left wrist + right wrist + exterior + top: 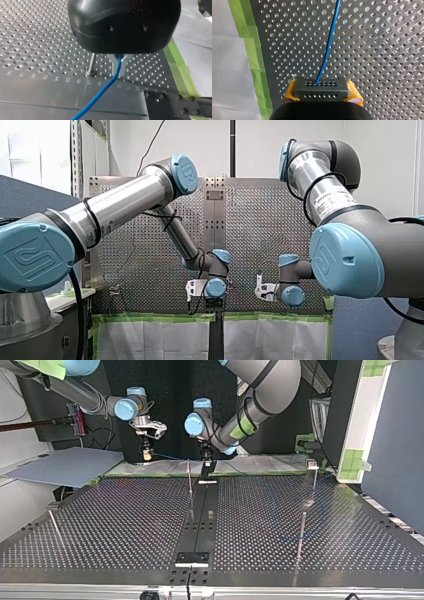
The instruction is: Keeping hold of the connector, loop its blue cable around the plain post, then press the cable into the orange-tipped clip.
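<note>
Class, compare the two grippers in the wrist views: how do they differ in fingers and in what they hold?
My left gripper has bare metal fingers; my right gripper has yellow pads. The left pinches the blue cable itself; the right clamps the black connector at its end. Both hold the same cable over the perforated table.

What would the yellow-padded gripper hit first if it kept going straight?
Likely the perforated table: my right gripper holds the connector facing it, with only the blue cable ahead; distance unclear.
</note>
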You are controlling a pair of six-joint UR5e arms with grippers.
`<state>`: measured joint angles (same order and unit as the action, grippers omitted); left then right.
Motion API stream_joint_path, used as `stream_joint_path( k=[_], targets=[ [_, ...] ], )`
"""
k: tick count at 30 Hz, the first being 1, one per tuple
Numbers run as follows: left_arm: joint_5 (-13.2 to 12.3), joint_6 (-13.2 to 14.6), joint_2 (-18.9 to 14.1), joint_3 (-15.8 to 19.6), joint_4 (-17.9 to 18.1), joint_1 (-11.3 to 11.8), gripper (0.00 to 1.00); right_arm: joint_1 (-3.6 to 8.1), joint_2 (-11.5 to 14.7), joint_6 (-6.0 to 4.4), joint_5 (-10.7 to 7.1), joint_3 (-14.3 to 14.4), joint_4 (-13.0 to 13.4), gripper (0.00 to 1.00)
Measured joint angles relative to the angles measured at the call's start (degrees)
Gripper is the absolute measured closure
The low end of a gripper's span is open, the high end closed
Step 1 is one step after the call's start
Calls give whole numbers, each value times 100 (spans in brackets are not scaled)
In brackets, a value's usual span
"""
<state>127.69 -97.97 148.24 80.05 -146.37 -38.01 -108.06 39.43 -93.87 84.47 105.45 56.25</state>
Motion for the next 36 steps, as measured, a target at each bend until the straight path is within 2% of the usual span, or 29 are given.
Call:
stream_joint_path(
  k=[15, 26, 36],
  targets=[
    [-380, 59, 11, 1, 52, 114, 100, 65, 0, -6, 1, -66, 1, 100],
    [-680, 64, 13, -161, 12, 353, 100, 124, -4, -10, -8, -155, -22, 100],
    [-909, 15, 14, -307, -125, 544, 100, 194, -5, 15, -9, -336, -149, 100]
  ],
)
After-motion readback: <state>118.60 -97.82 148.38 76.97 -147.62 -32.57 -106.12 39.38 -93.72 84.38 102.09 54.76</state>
